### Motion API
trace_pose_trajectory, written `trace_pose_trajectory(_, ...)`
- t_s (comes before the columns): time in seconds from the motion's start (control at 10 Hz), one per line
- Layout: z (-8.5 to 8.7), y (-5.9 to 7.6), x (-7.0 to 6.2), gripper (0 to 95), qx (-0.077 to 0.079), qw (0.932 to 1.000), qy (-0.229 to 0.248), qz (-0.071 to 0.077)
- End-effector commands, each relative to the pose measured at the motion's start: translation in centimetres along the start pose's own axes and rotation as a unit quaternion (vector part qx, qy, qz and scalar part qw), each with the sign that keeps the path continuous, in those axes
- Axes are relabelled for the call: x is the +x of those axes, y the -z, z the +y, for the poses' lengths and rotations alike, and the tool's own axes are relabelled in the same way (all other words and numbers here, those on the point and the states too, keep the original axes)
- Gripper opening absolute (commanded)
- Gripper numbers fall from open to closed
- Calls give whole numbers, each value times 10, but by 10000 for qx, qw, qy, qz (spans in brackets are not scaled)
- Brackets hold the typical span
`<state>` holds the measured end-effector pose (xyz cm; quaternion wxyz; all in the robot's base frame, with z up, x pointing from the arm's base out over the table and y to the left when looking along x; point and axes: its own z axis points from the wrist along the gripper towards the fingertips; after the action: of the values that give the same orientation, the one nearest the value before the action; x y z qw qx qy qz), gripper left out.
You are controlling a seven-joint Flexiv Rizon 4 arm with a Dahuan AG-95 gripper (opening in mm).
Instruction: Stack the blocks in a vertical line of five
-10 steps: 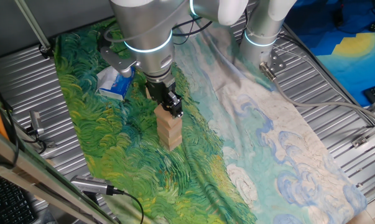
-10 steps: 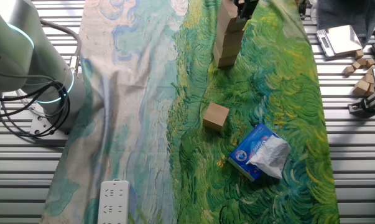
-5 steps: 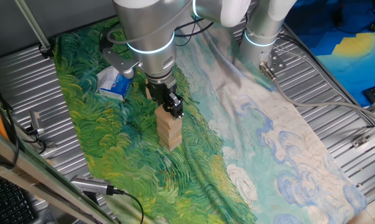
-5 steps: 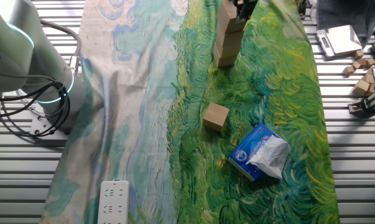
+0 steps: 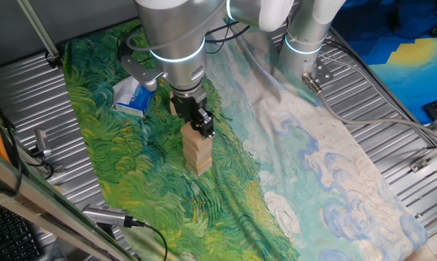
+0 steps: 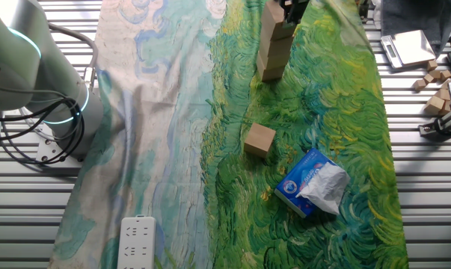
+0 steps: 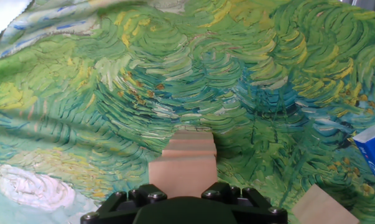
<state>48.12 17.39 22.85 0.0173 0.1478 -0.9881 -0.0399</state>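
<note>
Hand view looks straight down the stack [image 7: 186, 163]: top block close under the gripper [image 7: 185, 205] housing, lower blocks stepping away beneath it, slightly offset from one another. Fingers themselves show at the bottom edge here, apart, one on each side of the top block, but I cannot tell whether they clasp it. Loose block's corner [image 7: 321, 208] shows at lower right on the cloth, and a blue packet [image 7: 372, 149] edge sits at the right margin.

Other fixed view, near to far: white power strip [image 6: 136, 243] at the near edge of the cloth; blue-and-white packet [image 6: 312, 182]; just beyond it the single loose block [image 6: 259, 139], apart from the packet and well apart from the stack; then the stack [image 6: 274, 42] at the far end, top cut off by the frame edge.

One fixed view: gripper [image 5: 201, 125] sits at the stack's [image 5: 196, 151] top, touching or just beside it (contact unclear).

Judgement: stack appears four high (count not certain), one block left to fetch and place. Table [image 5: 392, 94] of ribbed metal carries the green painted cloth [image 5: 117, 167].
</note>
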Motion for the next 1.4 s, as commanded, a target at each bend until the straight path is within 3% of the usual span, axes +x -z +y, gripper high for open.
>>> trace_pose_trajectory(0.1, 0, 0, 0, 0, 33, 9999, 5, -135)
trace_pose_trajectory(0.3, 0, 0, 0, 0, 50, 9996, 4, -293)
trace_pose_trajectory(0.5, 0, 0, 0, 0, 64, 9993, 2, -359)
trace_pose_trajectory(1.4, -1, -4, 3, 0, 43, 9991, -27, -422)
